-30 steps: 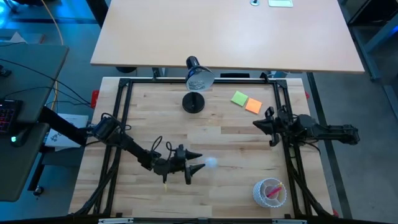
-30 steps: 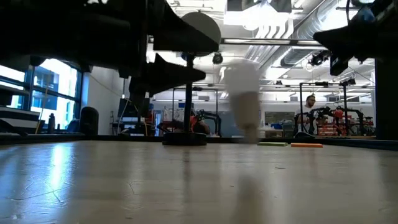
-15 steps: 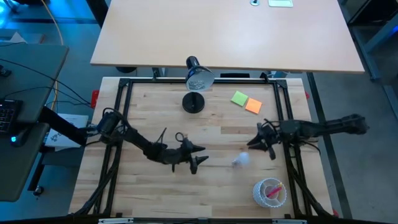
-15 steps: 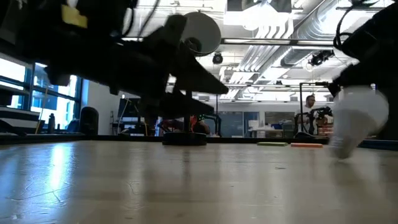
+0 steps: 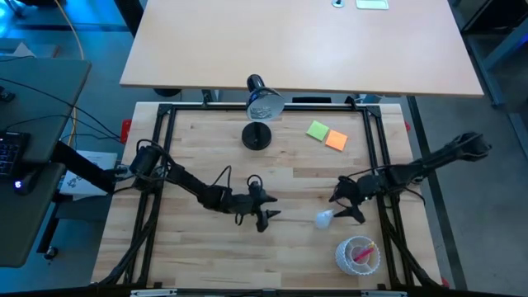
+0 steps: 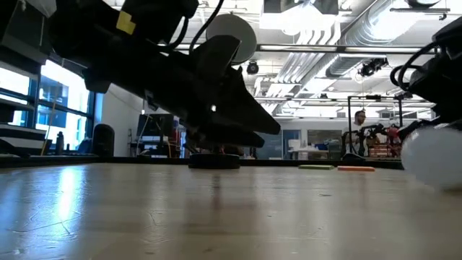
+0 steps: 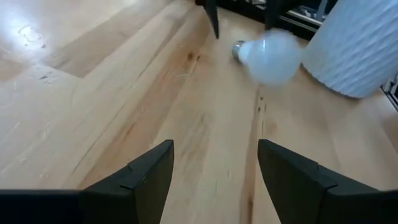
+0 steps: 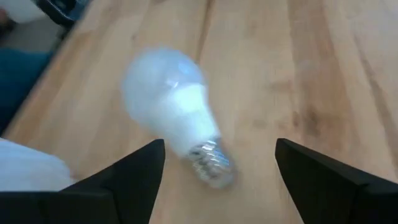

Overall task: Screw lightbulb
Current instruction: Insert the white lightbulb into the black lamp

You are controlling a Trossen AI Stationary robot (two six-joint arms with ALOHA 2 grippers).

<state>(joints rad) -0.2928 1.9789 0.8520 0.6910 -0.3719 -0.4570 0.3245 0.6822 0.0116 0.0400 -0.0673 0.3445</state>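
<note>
the lightbulb [image 5: 323,218] lies on its side on the counter [image 5: 289,181], loose, near the cup [image 5: 358,255]. the right end effector [image 5: 347,205] is spread wide just beside it, the left end effector [image 5: 266,216] open, empty. a nudge could roll it away.

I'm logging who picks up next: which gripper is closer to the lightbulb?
Right. The right gripper is open right beside the lightbulb, its screw base towards it. The left gripper is open, farther off across bare table.
</note>
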